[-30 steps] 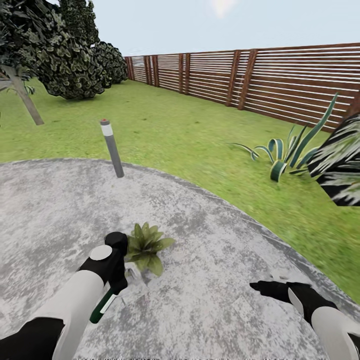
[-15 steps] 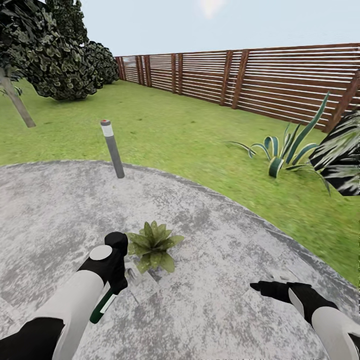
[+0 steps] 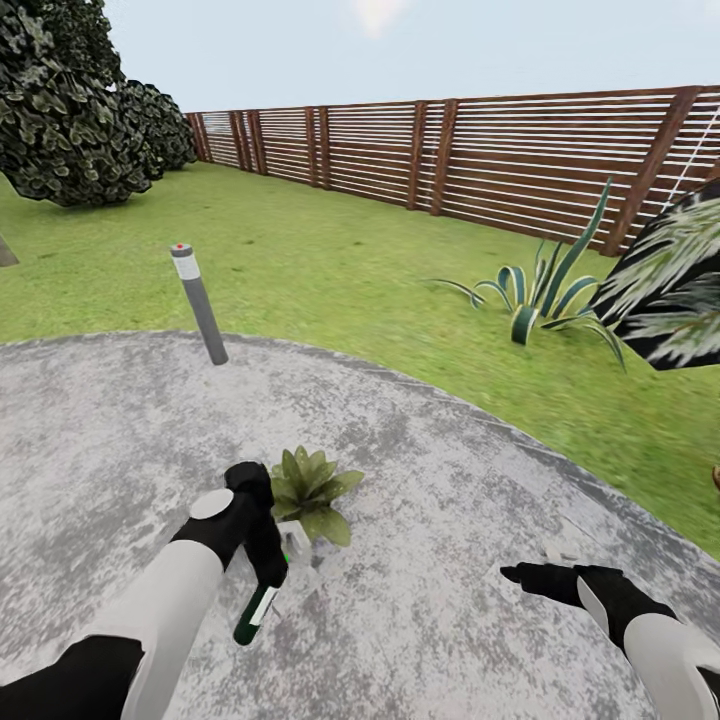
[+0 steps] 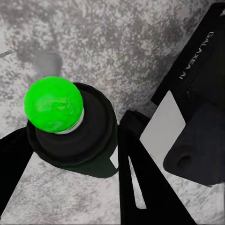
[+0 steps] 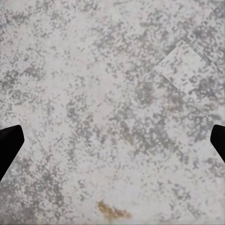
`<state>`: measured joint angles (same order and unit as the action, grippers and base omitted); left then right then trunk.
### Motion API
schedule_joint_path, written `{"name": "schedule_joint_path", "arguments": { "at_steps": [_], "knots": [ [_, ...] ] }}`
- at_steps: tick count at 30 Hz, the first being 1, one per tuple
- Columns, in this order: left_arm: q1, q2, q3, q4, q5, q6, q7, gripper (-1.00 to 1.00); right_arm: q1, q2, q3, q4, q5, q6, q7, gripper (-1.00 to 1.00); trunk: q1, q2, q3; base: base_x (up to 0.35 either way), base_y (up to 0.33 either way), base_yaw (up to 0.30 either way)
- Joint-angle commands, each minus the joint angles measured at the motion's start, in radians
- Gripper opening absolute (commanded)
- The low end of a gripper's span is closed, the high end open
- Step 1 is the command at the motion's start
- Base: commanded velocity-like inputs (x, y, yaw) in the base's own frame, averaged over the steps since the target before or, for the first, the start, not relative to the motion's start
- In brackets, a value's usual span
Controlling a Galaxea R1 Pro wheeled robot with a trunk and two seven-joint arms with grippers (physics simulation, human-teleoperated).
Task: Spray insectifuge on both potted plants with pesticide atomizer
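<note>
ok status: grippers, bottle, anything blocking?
Left gripper shut on bottle, green dot on top. Right gripper open, empty, over paving. Potted plant beside left gripper, nothing between.

The only words that can be read are "GALAXEA AI". They are in small pale letters on the black arm part in the left wrist view. The white label on the pesticide atomizer is too small to read.
</note>
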<state>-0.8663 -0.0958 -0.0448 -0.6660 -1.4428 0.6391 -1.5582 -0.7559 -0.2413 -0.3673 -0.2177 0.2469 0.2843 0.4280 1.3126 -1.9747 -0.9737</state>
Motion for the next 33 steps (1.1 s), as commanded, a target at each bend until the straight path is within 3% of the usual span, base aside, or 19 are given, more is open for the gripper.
{"name": "schedule_joint_path", "arguments": {
  "at_steps": [1,5,13,24,33],
  "knots": [
    [0.0,-0.006,-0.001,-0.005,0.008,0.009,-0.006,-1.0,0.0,0.0,-0.009,-0.002,0.009,0.006,0.006,1.0,0.0,0.0,-0.001,0.0,0.021,-0.013],
    [0.0,-0.023,-0.001,-0.039,0.035,0.008,-0.006,-1.0,0.0,0.0,-0.009,-0.002,0.009,0.006,0.006,1.0,0.0,0.0,-0.001,0.0,0.005,-0.104],
    [0.0,-0.025,0.0,-0.058,0.038,0.009,-0.006,-1.0,0.0,0.0,-0.009,-0.002,0.009,0.006,0.006,1.0,0.0,0.0,-0.001,0.0,0.0,-0.233],
    [0.0,-0.024,0.0,-0.058,0.038,0.01,-0.008,-1.0,0.0,0.0,-0.009,-0.002,0.008,0.006,0.006,1.0,0.0,0.0,-0.01,0.012,0.0,-0.017],
    [0.0,-0.025,-0.001,-0.056,0.038,0.01,-0.008,-1.0,0.0,0.0,-0.009,-0.002,0.008,0.006,0.006,1.0,0.0,0.0,-0.024,0.225,0.04,0.0]
  ]
}}
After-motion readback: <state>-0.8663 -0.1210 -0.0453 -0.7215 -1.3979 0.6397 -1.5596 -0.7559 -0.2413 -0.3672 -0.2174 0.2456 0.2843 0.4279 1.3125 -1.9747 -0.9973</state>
